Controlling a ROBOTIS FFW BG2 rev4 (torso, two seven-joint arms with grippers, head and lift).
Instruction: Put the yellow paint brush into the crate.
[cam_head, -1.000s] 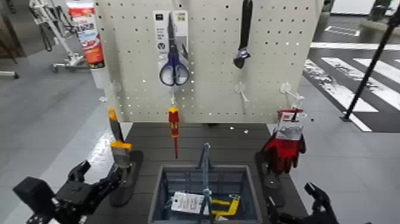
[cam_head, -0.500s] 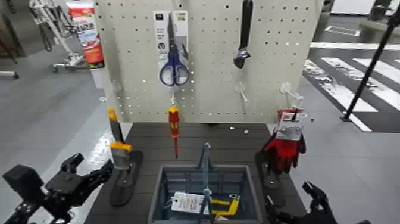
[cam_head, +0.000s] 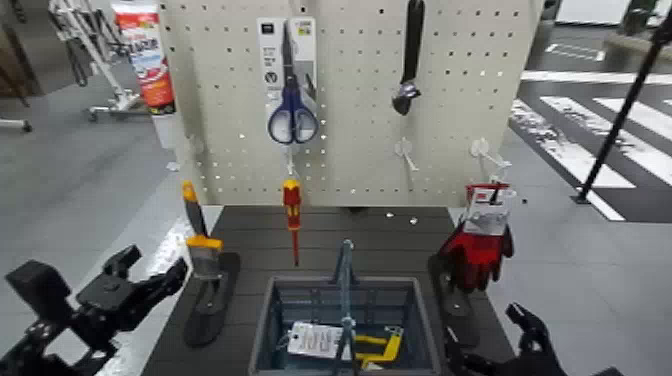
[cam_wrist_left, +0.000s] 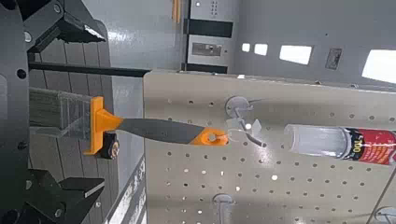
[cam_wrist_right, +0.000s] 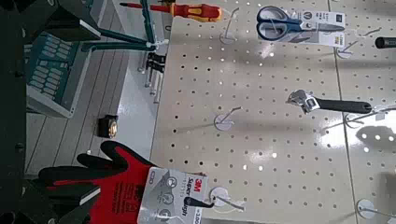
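Yellow-banded paint brush (cam_head: 205, 258) hangs left of the crate (cam_head: 430, 338), your left gripper (cam_head: 183, 279) beside it, fingers spread; right gripper (cam_head: 482, 340), fingers parted, waits right of the crate. Close off-centre and you could knock the brush off its hook.

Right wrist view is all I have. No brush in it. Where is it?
Observer: Head view shows the brush hanging at the board's left edge, orange tip up.
Operator: OK. Right gripper is idle near the glove. Are the left jaws shut on the brush?
Observer: No. In the left wrist view the left gripper has open jaws, one to each side of the brush head, a gap at both.
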